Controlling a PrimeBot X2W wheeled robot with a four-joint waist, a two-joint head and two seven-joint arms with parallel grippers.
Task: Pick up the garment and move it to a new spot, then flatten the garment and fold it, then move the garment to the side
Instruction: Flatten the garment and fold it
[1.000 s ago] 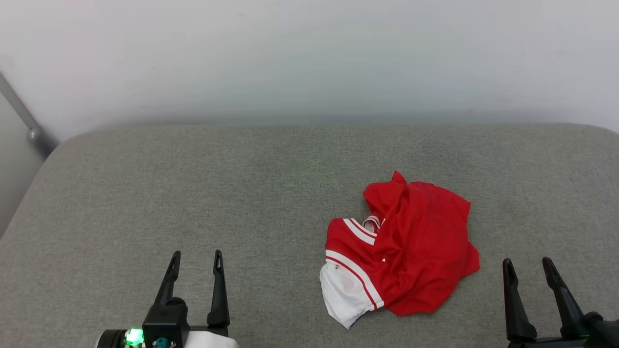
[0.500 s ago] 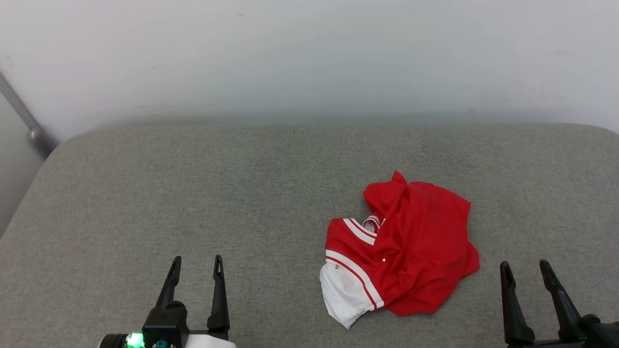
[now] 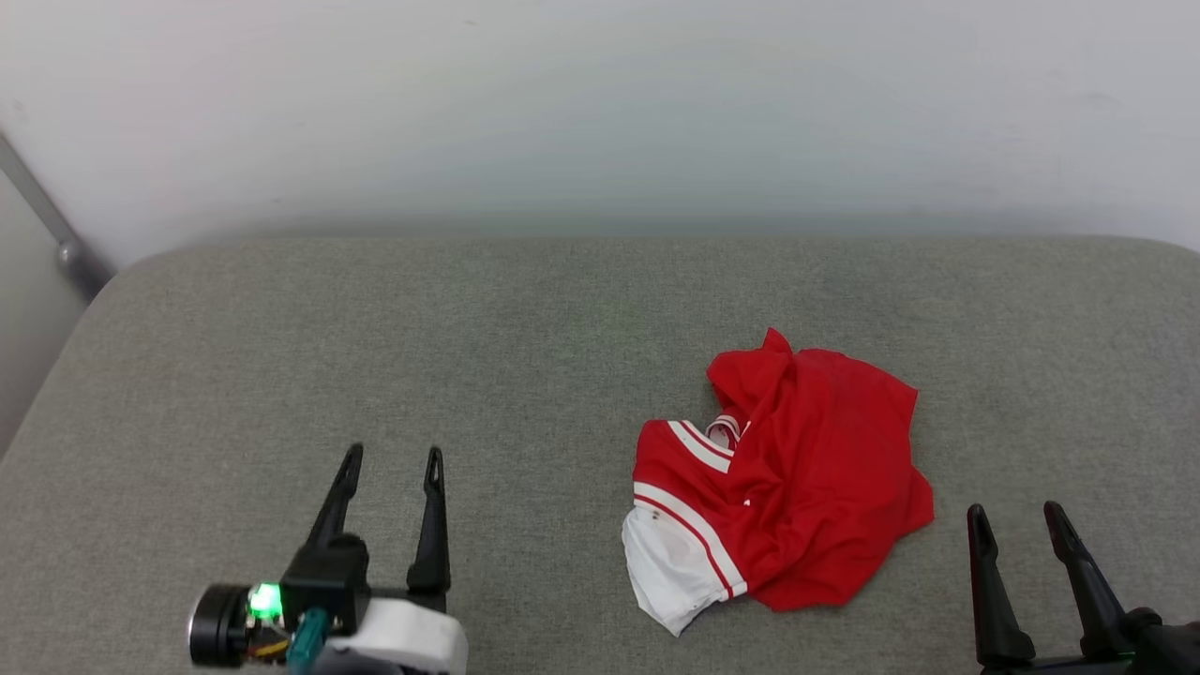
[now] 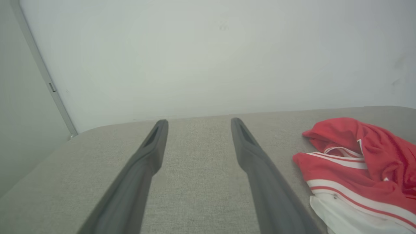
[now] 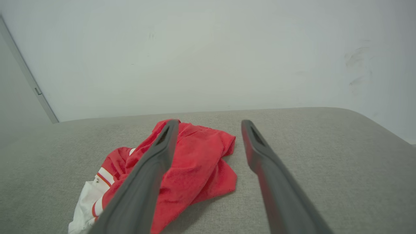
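The garment lies crumpled on the grey cushion, right of centre: red cloth with a white sleeve and red-white stripe trim at its near left. In the left wrist view the garment sits at the right; in the right wrist view the garment lies ahead and left, partly behind one finger. My left gripper stands open at the lower left, well left of the garment and apart from it. Over at the lower right, my right gripper is open too, just right of the garment, holding nothing.
The grey cushion spreads wide, with rounded far corners. A pale wall rises right behind it. A grey metal bar slants down at the far left.
My left gripper has moved forward and a little right, so more of its wrist shows. The right gripper has barely shifted. The garment lies as before.
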